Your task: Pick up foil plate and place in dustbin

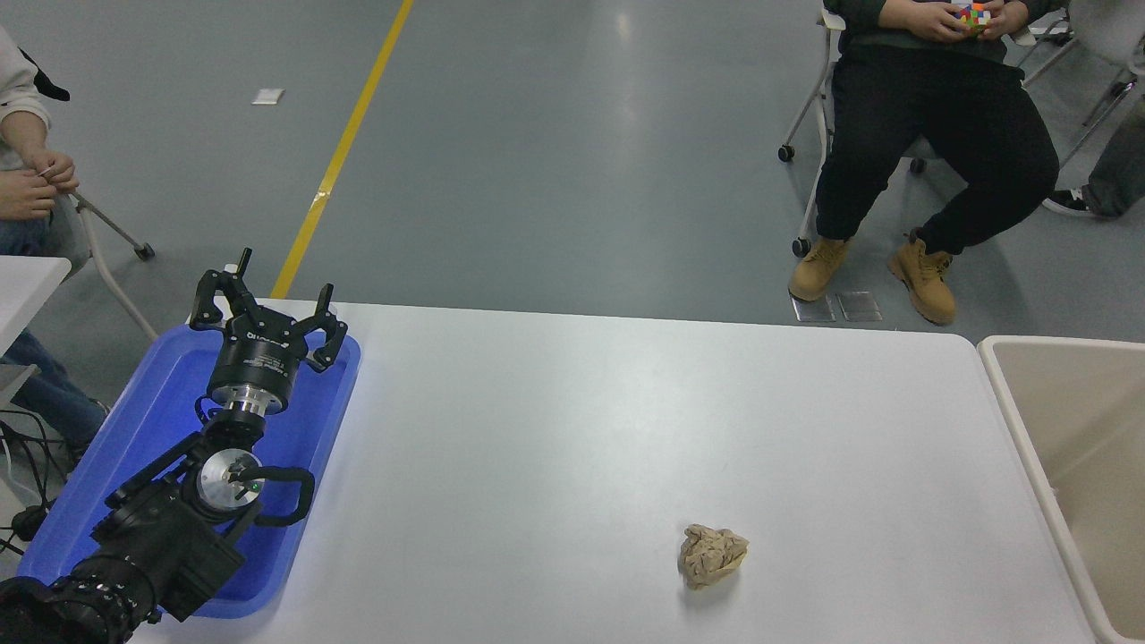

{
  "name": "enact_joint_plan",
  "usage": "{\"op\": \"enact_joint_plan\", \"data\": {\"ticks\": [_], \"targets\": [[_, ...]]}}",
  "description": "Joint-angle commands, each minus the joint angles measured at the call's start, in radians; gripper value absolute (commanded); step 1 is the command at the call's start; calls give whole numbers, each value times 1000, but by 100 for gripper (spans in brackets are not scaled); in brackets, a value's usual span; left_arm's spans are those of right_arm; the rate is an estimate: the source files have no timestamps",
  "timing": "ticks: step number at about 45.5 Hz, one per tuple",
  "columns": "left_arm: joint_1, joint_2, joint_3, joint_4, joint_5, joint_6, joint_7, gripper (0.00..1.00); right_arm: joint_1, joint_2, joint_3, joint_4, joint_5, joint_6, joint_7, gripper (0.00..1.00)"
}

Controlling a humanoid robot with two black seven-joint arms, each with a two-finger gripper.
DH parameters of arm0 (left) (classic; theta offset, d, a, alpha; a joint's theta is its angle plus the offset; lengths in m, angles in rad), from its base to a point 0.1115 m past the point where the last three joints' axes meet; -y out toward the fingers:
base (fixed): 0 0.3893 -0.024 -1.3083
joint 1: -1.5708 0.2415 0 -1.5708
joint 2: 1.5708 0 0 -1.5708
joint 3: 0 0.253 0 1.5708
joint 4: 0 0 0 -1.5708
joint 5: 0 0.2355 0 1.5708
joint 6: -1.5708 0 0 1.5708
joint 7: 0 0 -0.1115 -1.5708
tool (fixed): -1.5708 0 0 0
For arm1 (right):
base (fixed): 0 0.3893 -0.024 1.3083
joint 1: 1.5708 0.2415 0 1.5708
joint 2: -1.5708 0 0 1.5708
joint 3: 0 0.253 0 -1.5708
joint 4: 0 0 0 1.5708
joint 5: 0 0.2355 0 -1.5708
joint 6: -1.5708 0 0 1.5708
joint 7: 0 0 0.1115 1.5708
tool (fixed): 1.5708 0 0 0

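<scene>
The foil plate is out of view. The beige dustbin (pixel 1011 385) stands at the table's right end, cut off by the picture's edge, and the part of its inside that shows holds nothing. My left gripper (pixel 267 309) is parked open over the blue tray at the lower left, holding nothing. My right arm and gripper are out of the picture.
A flat blue tray (pixel 148 402) lies under the left arm at the table's left end. A small crumpled tan paper ball (pixel 711 556) sits near the front edge, right of centre. People sit beyond the table at the top left and top right.
</scene>
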Motion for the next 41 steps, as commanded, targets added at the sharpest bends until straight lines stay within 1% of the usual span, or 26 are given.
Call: {"op": "enact_joint_plan", "data": {"ticks": [1, 4, 8, 13, 18, 27, 36, 41], "targets": [[0, 0, 0, 0, 0, 0, 0, 100, 310, -42, -179, 70, -10, 16, 2, 100], [0, 0, 0, 0, 0, -1, 0, 100, 449, -43, -302, 116, -33, 34, 4, 100], [0, 0, 0, 0, 0, 0, 0, 100, 656, -19, -468, 189, -75, 85, 4, 100], [0, 0, 0, 0, 0, 0, 0, 100, 821, 75, -566, 262, -93, 139, 2, 100], [0, 0, 0, 0, 0, -1, 0, 100, 904, 161, -588, 271, -93, 208, 1, 100], [0, 0, 0, 0, 0, 0, 0, 100, 1009, 303, -589, 301, -93, 387, -3, 100], [0, 0, 0, 0, 0, 0, 0, 100, 1134, 351, -597, 441, -99, 484, -3, 100], [0, 0, 0, 0, 0, -1, 0, 100, 1214, 360, -652, 532, -136, 548, -6, 100]]}}
